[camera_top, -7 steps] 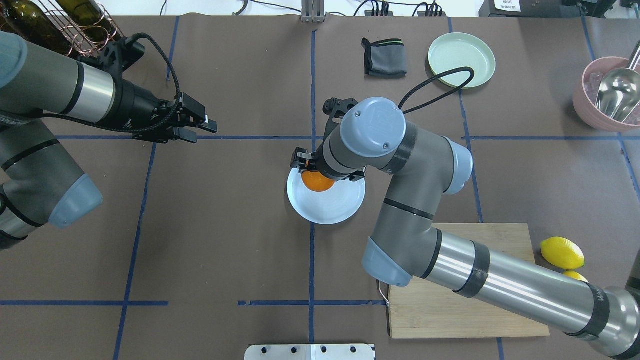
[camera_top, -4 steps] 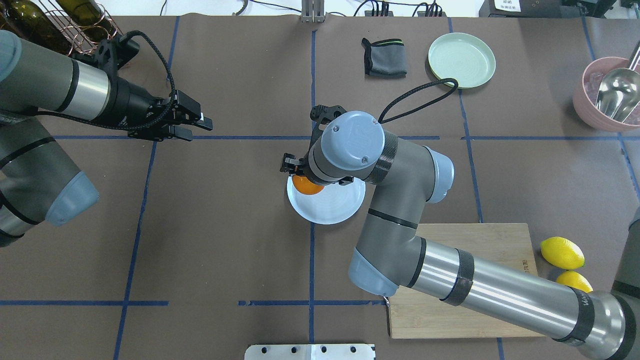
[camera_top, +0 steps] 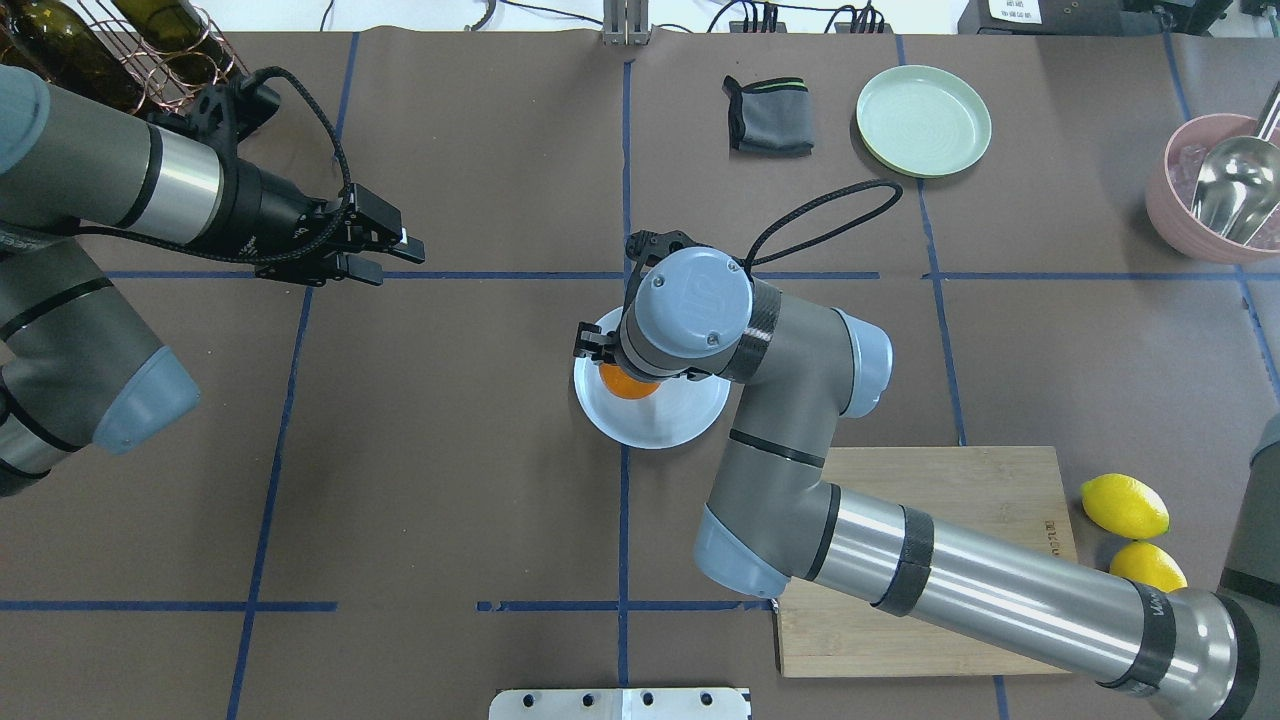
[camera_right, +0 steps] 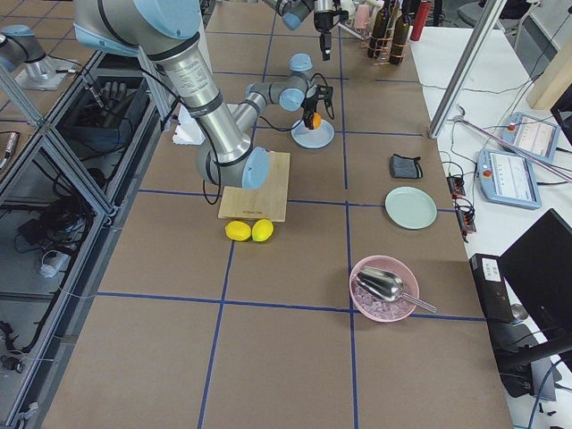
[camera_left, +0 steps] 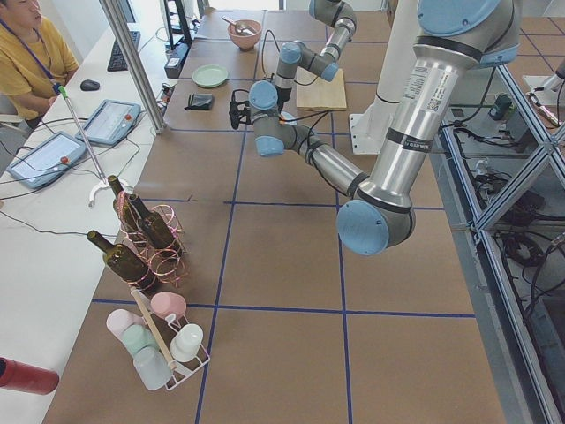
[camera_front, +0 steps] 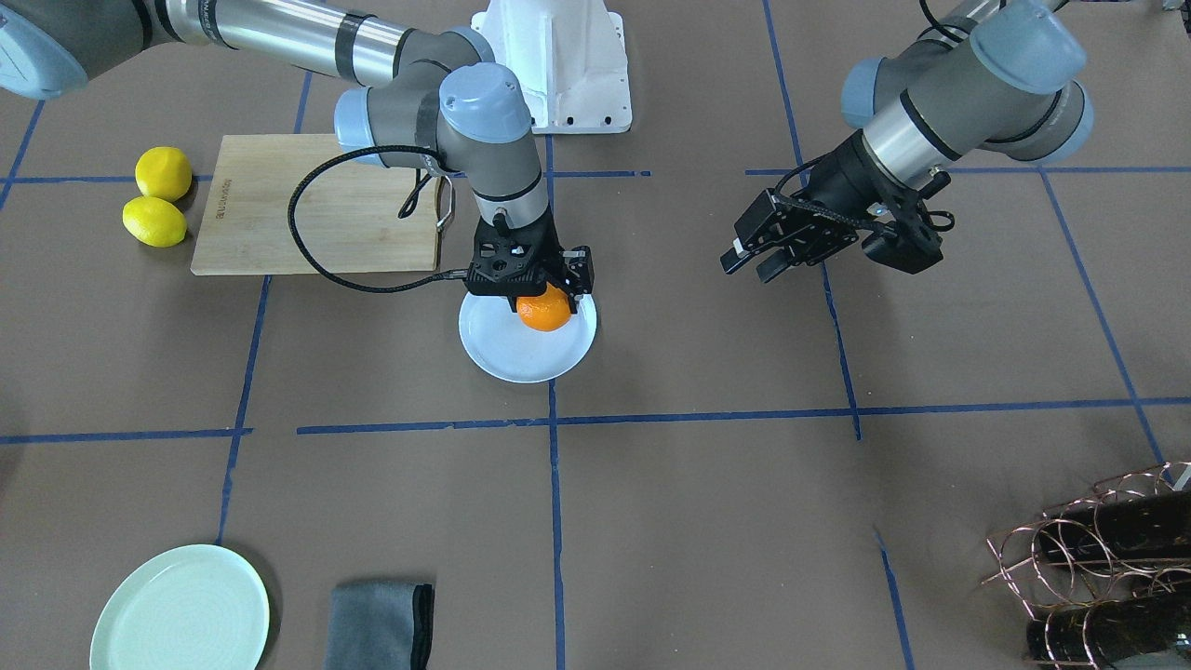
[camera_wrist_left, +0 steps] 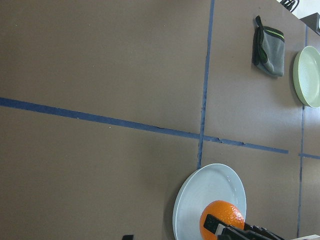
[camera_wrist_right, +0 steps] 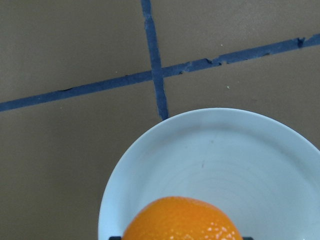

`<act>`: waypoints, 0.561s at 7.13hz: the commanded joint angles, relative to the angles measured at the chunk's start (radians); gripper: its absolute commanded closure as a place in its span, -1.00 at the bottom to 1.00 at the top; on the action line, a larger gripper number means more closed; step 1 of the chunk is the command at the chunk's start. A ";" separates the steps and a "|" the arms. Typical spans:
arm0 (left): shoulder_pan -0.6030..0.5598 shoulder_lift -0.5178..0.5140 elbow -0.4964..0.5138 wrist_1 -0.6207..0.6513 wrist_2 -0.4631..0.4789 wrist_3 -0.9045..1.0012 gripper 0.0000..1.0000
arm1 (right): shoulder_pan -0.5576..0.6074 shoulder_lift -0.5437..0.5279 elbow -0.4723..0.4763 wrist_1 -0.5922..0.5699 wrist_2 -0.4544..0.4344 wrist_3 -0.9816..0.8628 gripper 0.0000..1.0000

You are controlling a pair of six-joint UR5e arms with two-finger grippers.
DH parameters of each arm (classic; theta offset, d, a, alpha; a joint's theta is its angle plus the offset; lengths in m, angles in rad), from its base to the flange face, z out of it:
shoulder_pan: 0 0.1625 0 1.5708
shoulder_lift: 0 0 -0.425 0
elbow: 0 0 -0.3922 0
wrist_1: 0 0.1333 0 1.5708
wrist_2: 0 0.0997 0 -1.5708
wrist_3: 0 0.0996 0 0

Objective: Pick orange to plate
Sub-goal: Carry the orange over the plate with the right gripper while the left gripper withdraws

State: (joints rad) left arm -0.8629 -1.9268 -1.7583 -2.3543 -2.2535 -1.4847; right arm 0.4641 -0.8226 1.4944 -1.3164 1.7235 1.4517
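**One orange, held over one white plate**

Right fingers (camera_front: 578,277) pinch the single orange (camera_front: 544,313) off-centre over the white plate (camera_front: 507,358). Left fingers (camera_front: 735,259) are spread, well apart. Bare counter (camera_front: 698,521) rings the plate; two lemons (camera_front: 153,221) and one mint plate (camera_front: 181,609) lie far off.

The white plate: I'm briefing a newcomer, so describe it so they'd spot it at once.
At the table's middle, two blue tape lines cross. The plate lies just on the robot's side of that crossing, beneath the orange. It is plain bluish white, unlike the mint-green plate by the far edge.
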 commanded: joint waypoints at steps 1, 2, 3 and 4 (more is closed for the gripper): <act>0.001 0.000 -0.001 0.000 0.003 -0.002 -0.30 | -0.012 -0.010 -0.009 -0.007 -0.037 -0.007 1.00; 0.001 0.000 -0.001 0.000 0.005 -0.003 -0.30 | -0.016 -0.010 -0.019 -0.007 -0.045 -0.008 1.00; 0.001 0.000 -0.001 0.000 0.005 -0.003 -0.30 | -0.016 -0.010 -0.019 -0.030 -0.047 -0.008 0.95; 0.001 0.000 -0.001 0.000 0.003 -0.003 -0.30 | -0.016 -0.009 -0.016 -0.043 -0.047 -0.008 -0.35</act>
State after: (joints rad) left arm -0.8621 -1.9267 -1.7593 -2.3546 -2.2494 -1.4877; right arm 0.4488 -0.8320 1.4777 -1.3421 1.6789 1.4438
